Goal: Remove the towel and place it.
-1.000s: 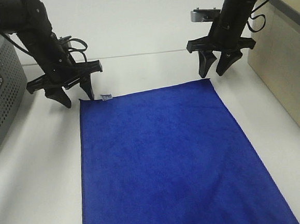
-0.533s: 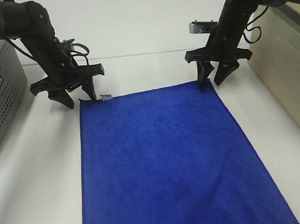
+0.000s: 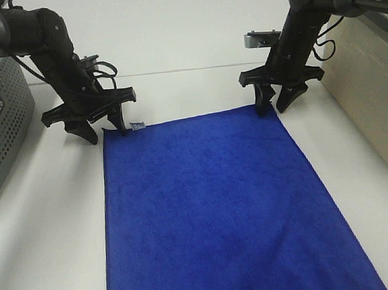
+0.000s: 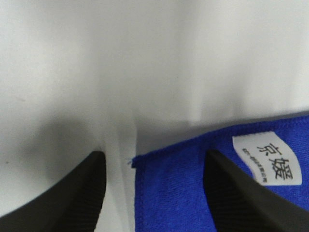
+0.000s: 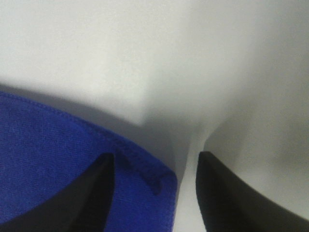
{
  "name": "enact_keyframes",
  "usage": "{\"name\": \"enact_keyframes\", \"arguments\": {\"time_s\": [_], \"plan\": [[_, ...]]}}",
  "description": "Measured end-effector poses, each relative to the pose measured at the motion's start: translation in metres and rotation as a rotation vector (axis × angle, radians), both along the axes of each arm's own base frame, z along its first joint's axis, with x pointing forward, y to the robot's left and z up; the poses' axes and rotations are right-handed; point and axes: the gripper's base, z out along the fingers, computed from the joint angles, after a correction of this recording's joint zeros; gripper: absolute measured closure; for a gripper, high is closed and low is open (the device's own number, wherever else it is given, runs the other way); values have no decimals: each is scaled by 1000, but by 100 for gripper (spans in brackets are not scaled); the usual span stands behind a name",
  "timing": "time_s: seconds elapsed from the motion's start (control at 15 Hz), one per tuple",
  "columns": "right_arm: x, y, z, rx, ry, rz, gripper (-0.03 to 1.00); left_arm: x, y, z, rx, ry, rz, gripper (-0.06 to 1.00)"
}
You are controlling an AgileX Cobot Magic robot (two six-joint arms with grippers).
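Covering the middle of the smooth white table (image 3: 46, 230) down to its near edge: royal-blue plush towel (image 3: 219, 203), flat, rectangular, long axis running far edge to near edge. Locate left gripper (image 3: 105, 130) at the towel's far-left corner, jaws spread, one black finger over cloth, one over bare table. Locate right gripper (image 3: 274, 106), likewise spread, astride the far-right corner. Neither pinching yet. Treat both arms as equally near, each to its own corner. Expect limp, soft pile. Note small white printed tag (image 3: 137, 126) just beside the left gripper.
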Motion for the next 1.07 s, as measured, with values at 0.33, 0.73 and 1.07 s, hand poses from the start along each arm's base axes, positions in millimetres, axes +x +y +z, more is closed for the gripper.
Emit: {"name": "enact_keyframes", "arguments": {"time_s": [0.33, 0.73, 1.07], "plan": [[1, 0, -7, -2, 5, -1, 45, 2, -1, -2, -8, -11, 5, 39], [3, 0, -11, -2, -5, -4, 90, 5, -1, -5, -4, -46, -38, 70], [3, 0, -11, 0, -6, -5, 95, 6, -5, -7, -31, -66, -69, 94]]}}
